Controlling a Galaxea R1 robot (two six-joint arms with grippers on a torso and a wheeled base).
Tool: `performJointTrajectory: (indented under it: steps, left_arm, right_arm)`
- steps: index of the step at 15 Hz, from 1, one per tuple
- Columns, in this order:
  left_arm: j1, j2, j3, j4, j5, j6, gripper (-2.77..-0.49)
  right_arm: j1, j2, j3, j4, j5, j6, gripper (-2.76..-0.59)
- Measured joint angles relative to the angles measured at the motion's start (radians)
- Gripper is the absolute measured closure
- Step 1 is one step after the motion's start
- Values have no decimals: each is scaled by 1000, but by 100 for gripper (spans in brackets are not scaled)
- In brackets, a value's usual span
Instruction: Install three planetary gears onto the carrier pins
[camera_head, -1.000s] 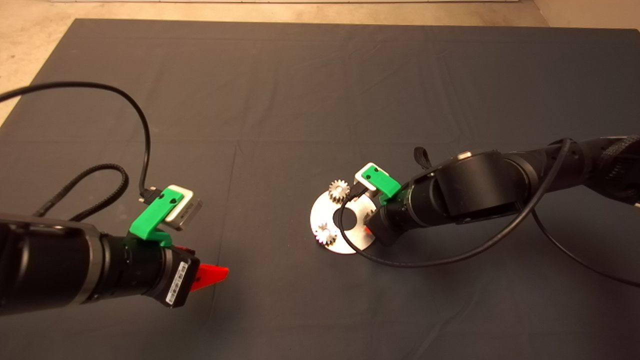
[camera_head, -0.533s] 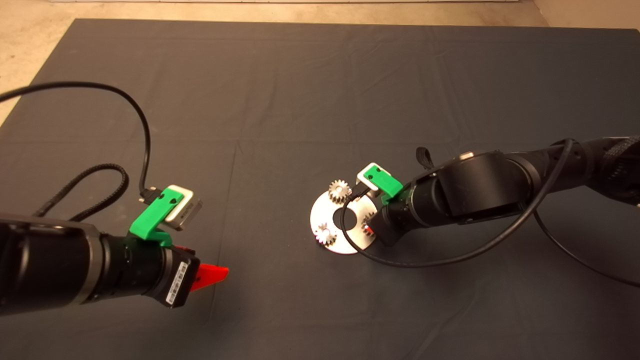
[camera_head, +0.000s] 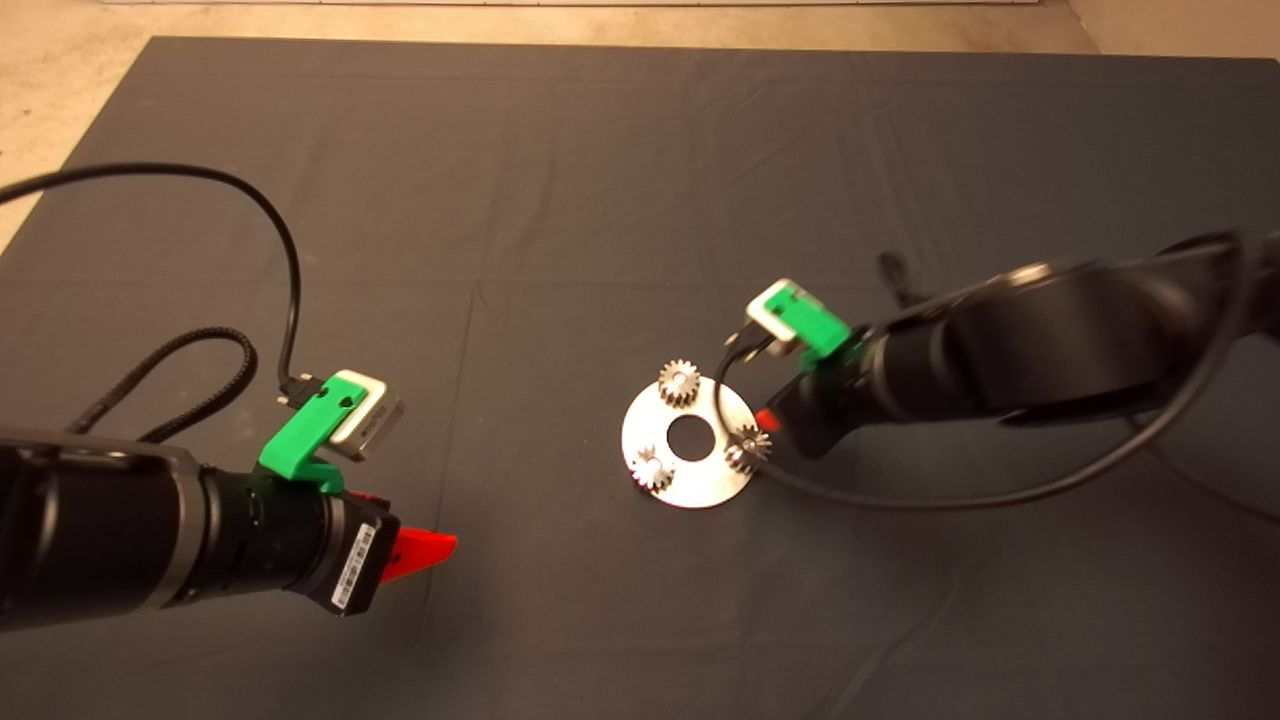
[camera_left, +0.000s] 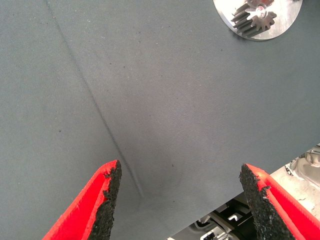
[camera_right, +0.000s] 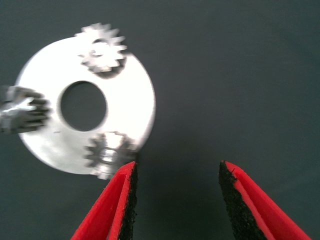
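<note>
A round silver plate (camera_head: 700, 478) with a large central hole lies on the dark mat right of centre. Three small steel planetary gears sit on it: one at the far edge (camera_head: 679, 381), one at the near left (camera_head: 651, 467), one at the right edge (camera_head: 747, 448). The carrier pins are hidden under the gears. In the right wrist view the plate (camera_right: 140, 107) carries the same gears (camera_right: 102, 50), (camera_right: 22, 109), (camera_right: 107, 152). My right gripper (camera_right: 177, 200) is open and empty, just right of the plate. My left gripper (camera_left: 182, 197) is open and empty over bare mat at the lower left.
Black cables loop from both arms over the mat (camera_head: 560, 200). The mat's far edge meets a beige floor (camera_head: 60, 60) at the top left. The left wrist view shows a corner of the plate (camera_left: 280, 25) with one gear (camera_left: 257, 17), and the mat's edge.
My right gripper has drawn back to the right and away from the plate, uncovering the third gear at the plate's right edge. The left arm has not moved.
</note>
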Motion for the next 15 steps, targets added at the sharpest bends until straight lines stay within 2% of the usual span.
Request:
performJointTrajectory:
  steps: [1, 2, 3, 4, 5, 6, 7, 8, 9, 10, 12, 14, 15]
  left_arm:
    - [0, -1, 0, 0, 1, 0, -164]
    - [0, -2, 0, 0, 7, 0, -164]
    - [0, -2, 0, 0, 12, -1, -164]
    - [0, -3, 0, 0, 26, -2, -164]
    - [0, -3, 1, 0, 43, -8, -164]
    - [0, -3, 5, -1, 60, -26, -164]
    - [0, -4, 7, -5, 71, -35, -164]
    - [1, -10, 7, -19, 79, -46, -164]
    - [1, -15, 8, -42, 89, -50, -164]
    - [1, -17, 8, -59, 115, -52, -164]
    - [1, -26, 11, -78, 175, -62, -164]
    - [1, -71, 13, -87, 192, -74, -164]
    - [1, -80, 13, -93, 204, -74, -164]
  right_arm:
    - [25, -83, 34, 10, -1, 11, -116]
    - [33, -186, 70, 32, -1, 26, -116]
    - [35, -304, 104, 70, -2, 40, -116]
    - [41, -419, 132, 106, -9, 59, -116]
    - [61, -530, 160, 136, -20, 77, -116]
    - [77, -615, 187, 155, -23, 89, -116]
    - [85, -675, 210, 180, -23, 100, -116]
    - [88, -711, 230, 204, -21, 111, -116]
    - [94, -727, 246, 218, -15, 119, -116]
    - [102, -732, 260, 228, 0, 130, -116]
    - [109, -709, 288, 254, 50, 146, -116]
    - [97, -698, 303, 270, 84, 152, -116]
    - [90, -698, 303, 270, 91, 154, -116]
